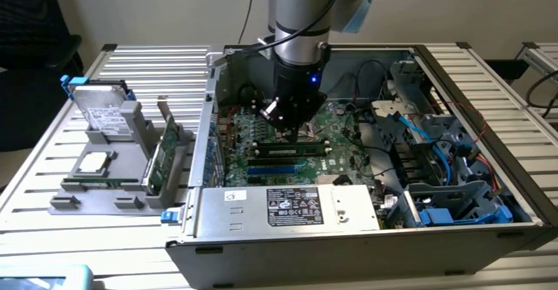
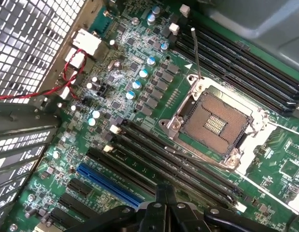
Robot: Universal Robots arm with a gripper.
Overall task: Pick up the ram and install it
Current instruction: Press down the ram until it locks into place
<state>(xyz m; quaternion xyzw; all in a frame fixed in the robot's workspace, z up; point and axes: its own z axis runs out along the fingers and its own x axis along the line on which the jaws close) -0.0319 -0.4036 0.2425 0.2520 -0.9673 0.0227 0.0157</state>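
Black two-finger gripper (image 2: pixel 164 205) pinched together, empty, low over green motherboard (image 2: pixel 140 96). Long green ram stick (image 1: pixel 291 151) seated in slot; fingertips partly cut off.

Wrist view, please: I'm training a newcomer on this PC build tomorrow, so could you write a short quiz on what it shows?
1. True or false: the CPU socket on the motherboard already holds a processor.
2. The pincer above the board is: A) wide open; B) shut; C) clamped on a red cable.
3. Fill in: the one coloured slot lying beside the long black slots is ____.

Key: 1. False, the socket is bare, with its contact field showing. 2. B. 3. Blue.
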